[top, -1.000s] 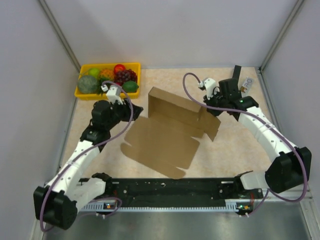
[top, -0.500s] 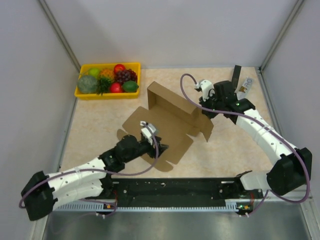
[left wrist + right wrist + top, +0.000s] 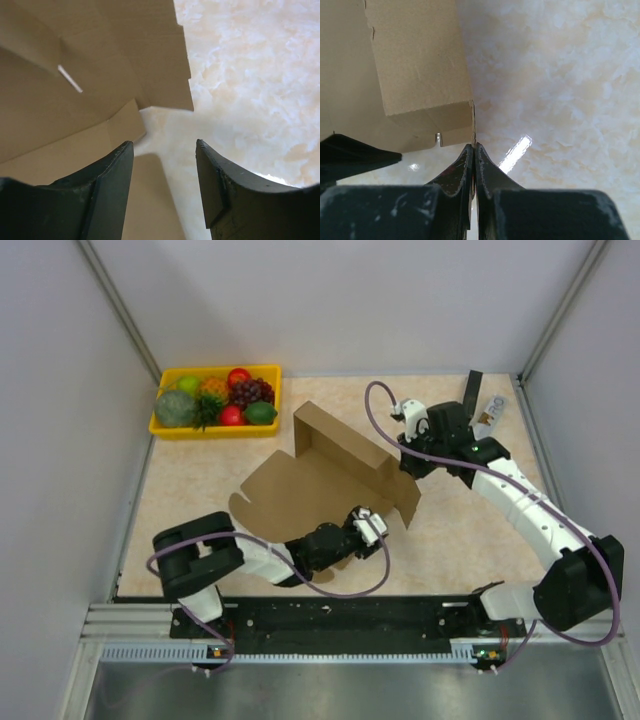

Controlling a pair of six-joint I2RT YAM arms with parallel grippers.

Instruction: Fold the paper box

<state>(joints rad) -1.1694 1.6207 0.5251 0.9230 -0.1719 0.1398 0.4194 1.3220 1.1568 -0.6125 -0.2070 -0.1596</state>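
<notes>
I have bare tabletop [image 3: 190, 490] left of the paper box [image 3: 320, 480], and a wider strip to its right. The box's raised back wall blocks any low pass from the far side. My left arm [image 3: 320, 543] lies along the near edge, the right arm [image 3: 520, 502] crosses the right side, and the fruit tray [image 3: 175, 432] fills the far-left corner.

The left arm [image 3: 262, 556] and right arm [image 3: 530, 505] are clad in white shells between black housings, each trailed by a purple cable [image 3: 372, 410]. Fingers [image 3: 107, 192] are dark, scuffed; a green light [image 3: 481, 440] is possibly lit.
</notes>
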